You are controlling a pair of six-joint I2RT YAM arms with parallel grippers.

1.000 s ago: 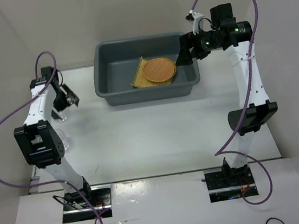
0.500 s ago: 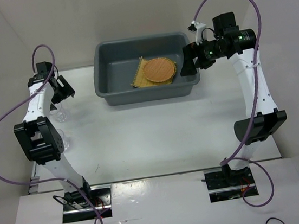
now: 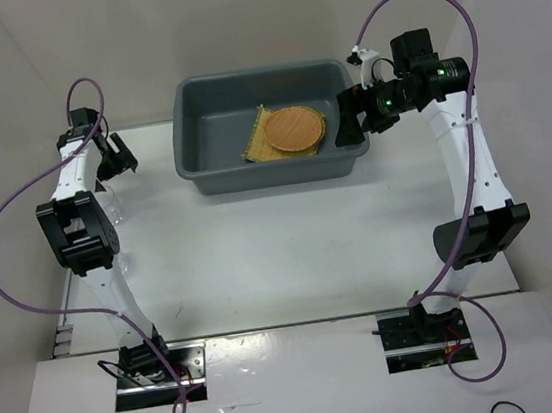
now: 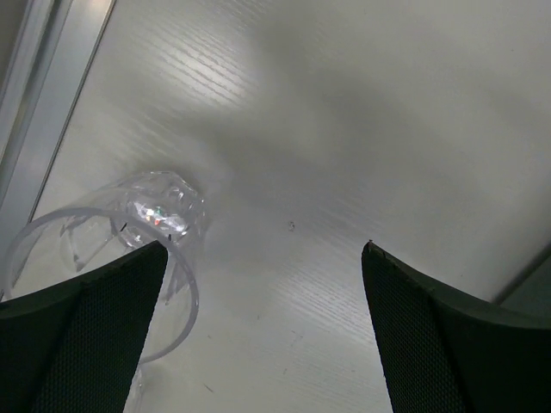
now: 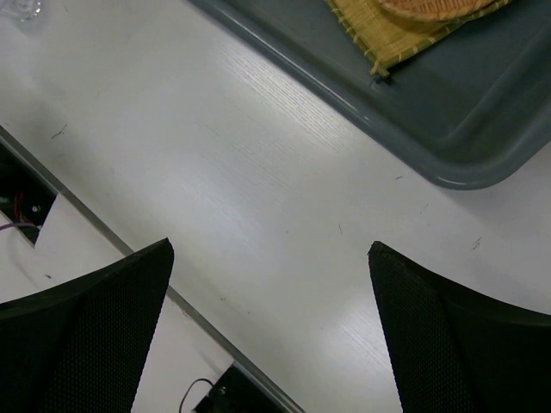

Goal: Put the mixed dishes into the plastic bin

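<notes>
The dark grey plastic bin [image 3: 213, 170] stands at the back middle of the table. Inside it a square yellow bamboo-slat tray [image 3: 259, 146] lies with a round orange-brown plate [image 3: 296, 128] on top. My right gripper [image 3: 351, 122] hangs open at the bin's right rim; its wrist view shows the bin's corner [image 5: 448, 129] and the tray's edge [image 5: 387, 39]. My left gripper [image 3: 117, 157] is open at the far left. In the left wrist view a clear plastic cup [image 4: 164, 206] sits on the table by the left finger [image 4: 95, 335], its rim partly behind that finger. The cup's right side lies between the fingers.
White walls close in the table on the left, back and right. The table's left edge rail [image 4: 43, 103] runs just beyond the cup. The near table edge and an arm base [image 5: 17, 202] show in the right wrist view.
My left gripper has moved toward the back left corner, over the cup. My right gripper has moved a little toward the front, along the bin's right rim. Both stay open.
</notes>
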